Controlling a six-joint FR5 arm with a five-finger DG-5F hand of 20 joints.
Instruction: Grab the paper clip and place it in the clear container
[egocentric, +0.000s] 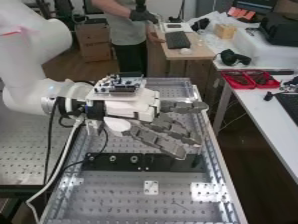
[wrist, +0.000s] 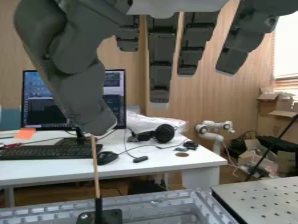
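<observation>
Above the bench's perforated plate (egocentric: 120, 196), the hand (egocentric: 166, 131) is held level in the high view, its fingers fairly straight and spread. Nothing shows between them. Seen from the wrist, the hand (wrist: 159, 65) is open too, with its thumb (wrist: 73, 85) apart from the fingers. Lower down on the plate lies a thin dark mark (egocentric: 179, 204), nearer the camera than the hand. I cannot tell whether it is the paper clip. A clear container cannot be told apart from the shiny bench surface.
A black mounting plate (egocentric: 110, 161) crosses the bench below the hand. Near the thumb tip, a thin wooden stick (wrist: 95, 170) rises from a dark base. A small white plate (egocentric: 151, 187) lies nearer. Beside the bench, a white table (egocentric: 266, 117) carries red trays (egocentric: 249, 80).
</observation>
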